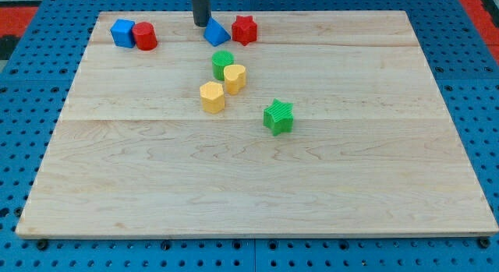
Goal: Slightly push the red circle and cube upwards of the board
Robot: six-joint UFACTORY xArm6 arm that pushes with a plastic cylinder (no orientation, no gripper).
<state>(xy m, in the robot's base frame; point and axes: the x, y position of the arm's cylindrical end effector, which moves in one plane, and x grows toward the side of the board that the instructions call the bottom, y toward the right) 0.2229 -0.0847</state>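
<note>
Your red circle (145,36) and blue cube (122,32) sit touching each other at the table (374,194) top-left corner, pretty close to the top edge, so not much room above them. Lots of open wood toward the view's bottom though. Your tool is just a straight rod, nothing to open or hold; my tip (201,24) stands upright well to their right, just beside the blue triangle (217,33) and red star (245,29).

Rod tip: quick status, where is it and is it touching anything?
My tip: near the view's top edge, just left of the blue triangle, seemingly touching it; holding nothing.
</note>
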